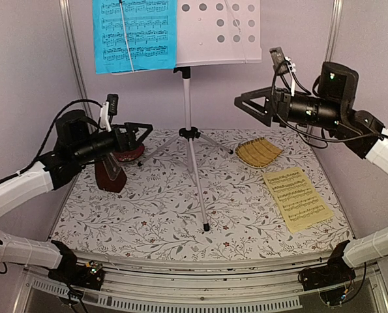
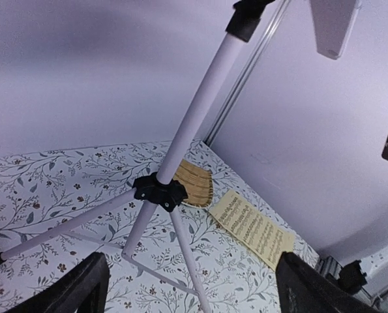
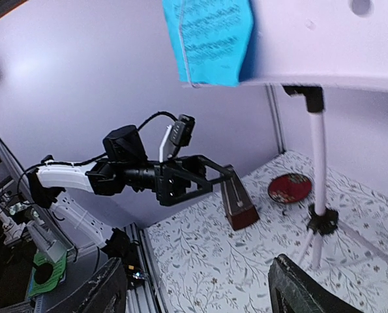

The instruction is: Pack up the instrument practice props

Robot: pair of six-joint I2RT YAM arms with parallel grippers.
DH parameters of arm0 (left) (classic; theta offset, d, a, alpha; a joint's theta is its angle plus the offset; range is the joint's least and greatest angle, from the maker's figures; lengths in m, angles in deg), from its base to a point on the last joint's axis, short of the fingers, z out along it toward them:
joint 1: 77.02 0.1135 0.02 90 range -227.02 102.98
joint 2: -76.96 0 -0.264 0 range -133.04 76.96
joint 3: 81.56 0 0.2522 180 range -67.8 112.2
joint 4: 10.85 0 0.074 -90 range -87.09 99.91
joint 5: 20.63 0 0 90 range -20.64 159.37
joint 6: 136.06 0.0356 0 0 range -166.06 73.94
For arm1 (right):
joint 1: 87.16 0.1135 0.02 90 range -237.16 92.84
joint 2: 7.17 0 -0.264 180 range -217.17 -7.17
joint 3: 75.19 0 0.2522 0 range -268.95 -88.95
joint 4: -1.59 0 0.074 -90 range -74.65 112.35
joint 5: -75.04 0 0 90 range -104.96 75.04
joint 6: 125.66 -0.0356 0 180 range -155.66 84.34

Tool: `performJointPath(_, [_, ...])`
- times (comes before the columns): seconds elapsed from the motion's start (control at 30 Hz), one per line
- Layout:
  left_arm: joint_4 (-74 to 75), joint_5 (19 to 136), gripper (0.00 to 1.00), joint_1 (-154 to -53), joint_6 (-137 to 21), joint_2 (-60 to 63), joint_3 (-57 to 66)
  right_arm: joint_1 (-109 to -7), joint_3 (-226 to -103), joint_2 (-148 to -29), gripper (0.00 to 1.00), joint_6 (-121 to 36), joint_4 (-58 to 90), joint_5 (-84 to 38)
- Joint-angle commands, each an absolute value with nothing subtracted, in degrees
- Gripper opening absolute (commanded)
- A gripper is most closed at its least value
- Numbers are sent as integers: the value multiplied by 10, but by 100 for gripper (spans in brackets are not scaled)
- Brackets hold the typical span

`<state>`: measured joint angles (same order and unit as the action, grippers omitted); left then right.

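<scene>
Table under white floral-print cloth (image 1: 148, 218) fills the floor of the scene.

Tall silver tripod music stand (image 1: 188, 98) stands upright at table centre, all three feet on the cloth. White perforated desk (image 1: 221, 29) is on top.

Blue music sheet (image 1: 135, 32) hangs on the left half of the desk and sticks out past its left edge. A thin wire crosses it.

Pale-yellow music sheet (image 1: 297, 199) lies flat on the cloth near the right edge, well apart from the stand.

Left gripper (image 1: 141, 137) hovers well above the cloth, left of the stand. Fingers spread wide, nothing between them. In its wrist view the stand's black leg hub (image 2: 159, 191) sits ahead, apart from the fingers (image 2: 89, 287).

Right gripper (image 1: 246, 105) is raised in the air, right of the pole and below the desk's right edge. Jaws apart, empty, touching nothing. Its fingers (image 3: 298, 287) frame the lower edge of the right wrist view.

Yellow woven slatted tray (image 1: 259, 152) lies at the back right, near the yellow sheet's top end.

Dark red-brown pyramid metronome (image 1: 110, 176) stands upright on the left side, right under the left gripper. Cannot tell if they touch.

Small dark red round dish (image 3: 289, 188) lies flat behind the metronome, near the stand's left leg.
</scene>
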<state>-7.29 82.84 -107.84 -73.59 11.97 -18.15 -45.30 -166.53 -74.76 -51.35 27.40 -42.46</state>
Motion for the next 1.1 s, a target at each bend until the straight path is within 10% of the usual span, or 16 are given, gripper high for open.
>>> performJointPath(0.0, [3, 947, 91, -1019, -697, 168, -142, -429, -1785, -832, 73, -492, 285, -451])
performJointPath(0.47, [-20, 1116, 89, -867, -757, 197, -86, -415, -2170, -1122, 64, -542, 328, -472])
performJointPath(1.07, [-211, 1004, 72, -970, -825, 159, -257, -398, -2253, -1202, 62, -538, 296, -421])
